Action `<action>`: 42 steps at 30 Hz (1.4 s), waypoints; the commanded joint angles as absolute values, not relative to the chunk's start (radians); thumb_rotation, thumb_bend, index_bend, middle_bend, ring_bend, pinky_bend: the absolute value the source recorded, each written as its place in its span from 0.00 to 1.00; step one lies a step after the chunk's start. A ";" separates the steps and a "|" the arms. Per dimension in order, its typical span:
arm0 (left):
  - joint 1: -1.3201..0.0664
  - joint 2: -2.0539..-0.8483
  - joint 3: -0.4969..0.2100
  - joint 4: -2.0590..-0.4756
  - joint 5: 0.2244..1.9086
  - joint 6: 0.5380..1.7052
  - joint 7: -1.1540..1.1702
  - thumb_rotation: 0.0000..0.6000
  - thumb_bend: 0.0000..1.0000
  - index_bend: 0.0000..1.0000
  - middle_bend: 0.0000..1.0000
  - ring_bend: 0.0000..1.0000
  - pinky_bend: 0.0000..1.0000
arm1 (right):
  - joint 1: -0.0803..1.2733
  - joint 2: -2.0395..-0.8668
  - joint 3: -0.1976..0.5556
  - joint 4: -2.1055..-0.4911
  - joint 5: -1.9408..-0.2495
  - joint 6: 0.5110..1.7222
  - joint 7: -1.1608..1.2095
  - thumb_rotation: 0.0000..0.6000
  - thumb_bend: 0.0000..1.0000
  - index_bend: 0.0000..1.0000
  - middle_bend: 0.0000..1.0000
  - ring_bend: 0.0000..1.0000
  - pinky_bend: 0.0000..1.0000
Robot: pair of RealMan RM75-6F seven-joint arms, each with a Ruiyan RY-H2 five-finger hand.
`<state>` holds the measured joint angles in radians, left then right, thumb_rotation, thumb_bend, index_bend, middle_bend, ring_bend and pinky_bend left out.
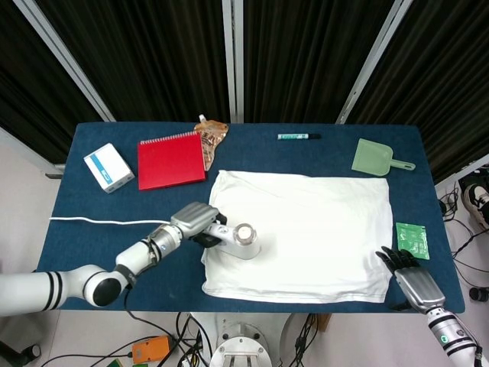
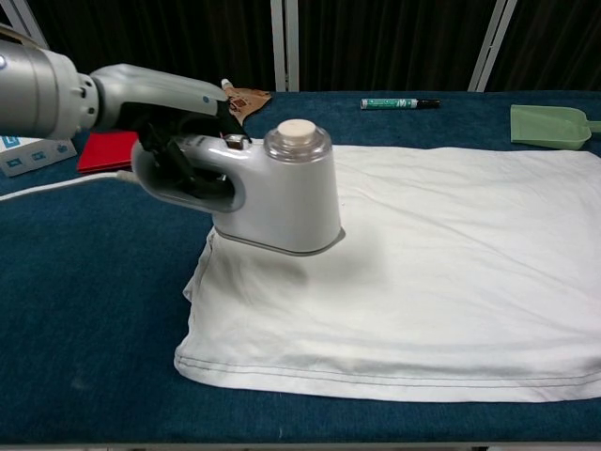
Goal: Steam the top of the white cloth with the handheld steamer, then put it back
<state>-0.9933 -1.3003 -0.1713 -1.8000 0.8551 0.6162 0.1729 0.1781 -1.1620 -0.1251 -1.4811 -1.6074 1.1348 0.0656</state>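
The white cloth (image 1: 306,233) (image 2: 441,272) lies flat across the blue table (image 1: 92,245). A white handheld steamer (image 1: 241,241) (image 2: 282,193) is held just above the cloth's left part, near its left edge. My left hand (image 1: 195,222) (image 2: 174,155) grips the steamer's handle from the left. Its white cord (image 1: 99,222) runs leftward over the table. My right hand (image 1: 409,275) rests at the table's front right corner, just off the cloth, holding nothing, fingers extended; the chest view does not show it.
A red notebook (image 1: 171,159), a white box (image 1: 108,167) and a brown pouch (image 1: 212,136) lie at the back left. A green marker (image 1: 298,137) and a green dustpan (image 1: 376,157) are at the back. A green packet (image 1: 413,239) lies right of the cloth.
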 commanded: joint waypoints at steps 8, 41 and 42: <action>-1.101 -1.564 -0.135 -1.642 0.713 0.801 0.348 0.92 0.74 0.78 1.00 0.83 0.69 | 0.215 -1.170 -0.136 -1.496 -1.621 1.091 0.044 1.00 0.06 0.02 0.04 0.00 0.06; -0.964 -1.550 -0.202 -1.597 0.742 0.987 0.297 0.86 0.74 0.79 1.00 0.82 0.69 | 0.241 -1.200 -0.124 -1.451 -1.581 1.085 0.094 1.00 0.06 0.02 0.04 0.00 0.06; -0.967 -1.564 -0.201 -1.600 0.747 0.991 0.306 0.85 0.74 0.79 1.00 0.82 0.69 | 0.242 -1.201 -0.125 -1.450 -1.582 1.085 0.094 1.00 0.06 0.02 0.04 0.00 0.06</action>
